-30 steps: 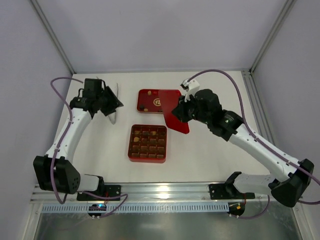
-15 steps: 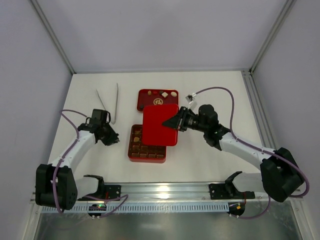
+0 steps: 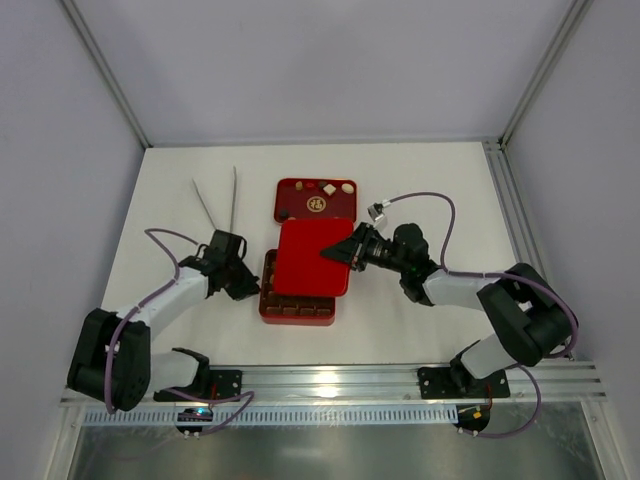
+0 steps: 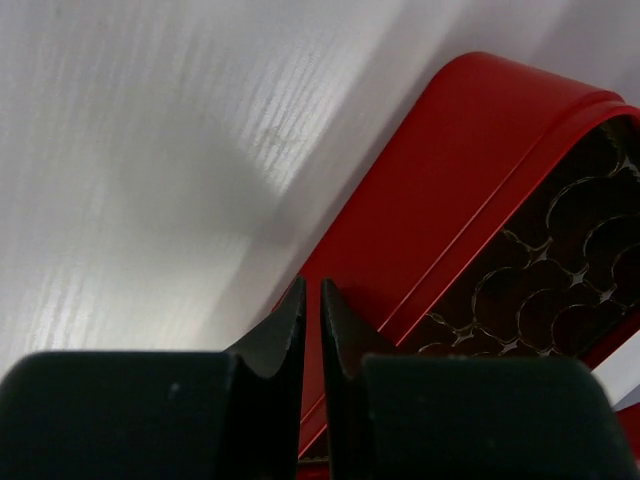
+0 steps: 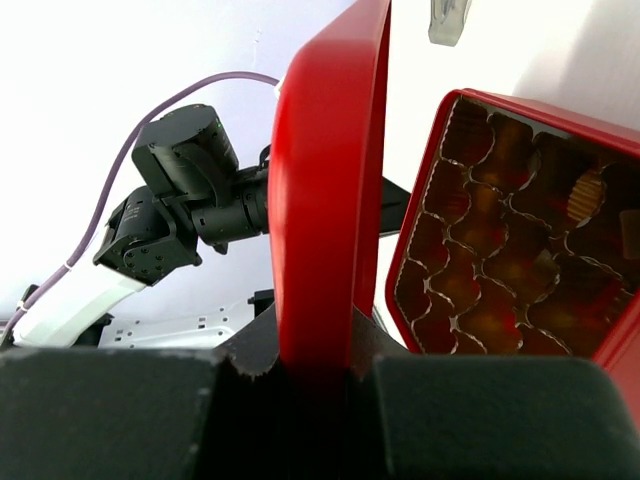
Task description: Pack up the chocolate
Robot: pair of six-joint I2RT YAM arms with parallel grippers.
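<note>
The square red box (image 3: 296, 313) lies near the table's middle, its brown compartments (image 5: 500, 250) holding chocolate (image 5: 585, 195). More chocolate (image 3: 328, 187) lies in a smaller red tray (image 3: 300, 200) behind it. My right gripper (image 3: 340, 252) is shut on the right edge of the flat red lid (image 3: 312, 257), which hangs tilted over most of the box. The lid (image 5: 325, 180) stands edge-on between my right gripper's (image 5: 320, 340) fingers. My left gripper (image 3: 252, 285) is shut with nothing in it, at the box's left wall (image 4: 450, 180), its tips (image 4: 311, 295) just in front of that wall.
Metal tongs (image 3: 220, 200) lie at the back left of the table. The left arm (image 5: 180, 200) shows beyond the lid in the right wrist view. Grey walls enclose the table on three sides.
The lid has come down and forward over the box with my right gripper. My left gripper has closed and slid right, up to the box's left wall.
</note>
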